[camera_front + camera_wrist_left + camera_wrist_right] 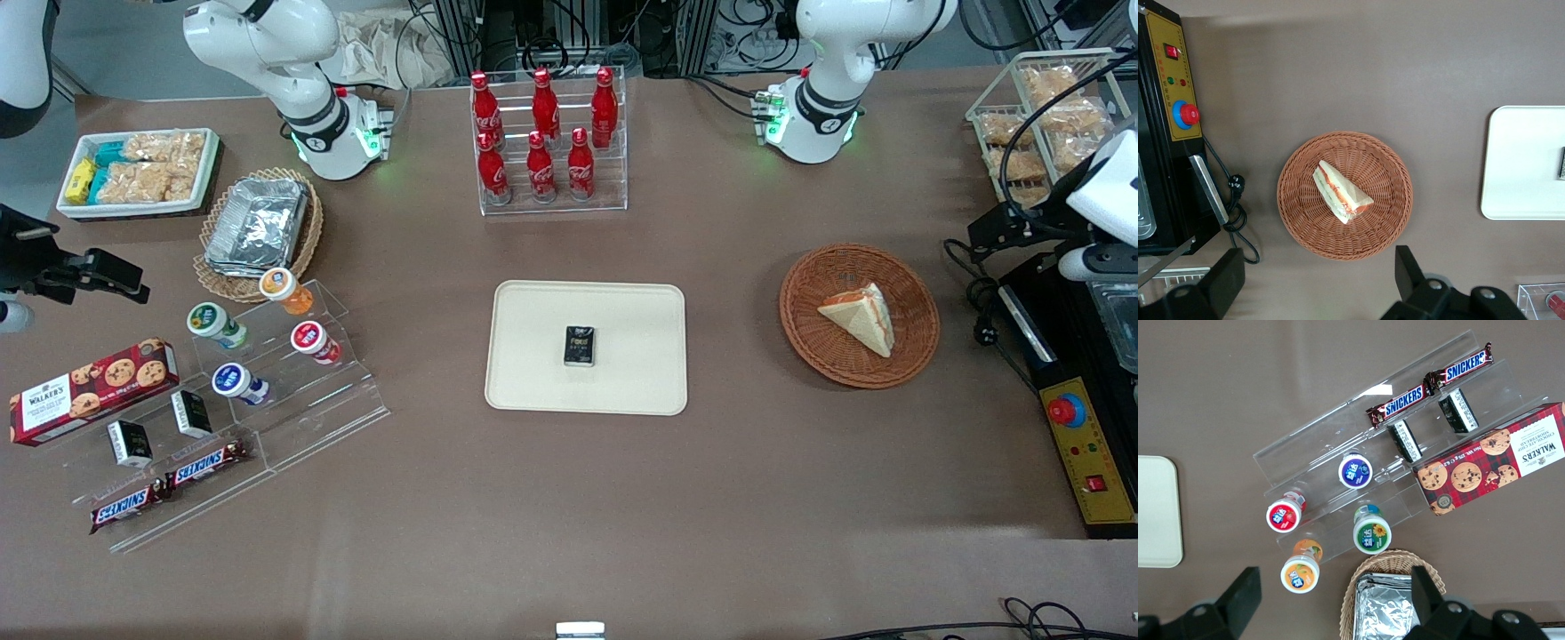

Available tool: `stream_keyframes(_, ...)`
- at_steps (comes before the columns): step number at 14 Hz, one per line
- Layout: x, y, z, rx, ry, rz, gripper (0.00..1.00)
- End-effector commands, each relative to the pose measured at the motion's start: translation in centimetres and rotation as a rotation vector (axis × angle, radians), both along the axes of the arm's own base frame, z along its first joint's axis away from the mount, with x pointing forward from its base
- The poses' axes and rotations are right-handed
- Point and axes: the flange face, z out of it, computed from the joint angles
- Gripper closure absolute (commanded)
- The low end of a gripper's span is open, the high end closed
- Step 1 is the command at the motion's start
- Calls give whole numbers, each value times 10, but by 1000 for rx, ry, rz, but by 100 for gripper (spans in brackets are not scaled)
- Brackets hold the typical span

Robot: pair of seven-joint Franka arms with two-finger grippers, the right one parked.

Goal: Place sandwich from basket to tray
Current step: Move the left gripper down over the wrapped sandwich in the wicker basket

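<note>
Sandwich (1341, 192) lies in basket (1391, 220); claw (1318, 280) hovers above, spread wide.

Six red Coca-Cola bottles (543, 138) in clear rack; Walker's cookie box (92, 389), Snickers bars (169, 487) toward parked arm's end.

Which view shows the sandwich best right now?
Left wrist view: the sandwich lies in the basket, filling visible, gripper open above. Front view shows it smaller. Right wrist view misses it.

Brown table (551, 498) carries tray (533, 356), basket (822, 356), bottle rack (551, 142), acrylic snack stand (293, 418), control box (1089, 462).

Gripper (1318, 280) above table, fingers apart.
</note>
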Motion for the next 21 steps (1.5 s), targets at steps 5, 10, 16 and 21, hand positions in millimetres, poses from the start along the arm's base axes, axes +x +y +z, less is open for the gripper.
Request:
stream_keyframes(5,7,1,-7,12,27,114,0)
stream_keyframes(10,0,-1,-45,37,88,511,0)
stream_keyframes(16,-31,-6,-132,35,1,708,0)
stream_keyframes(21,-46,-6,-201,10,-39,819,0)
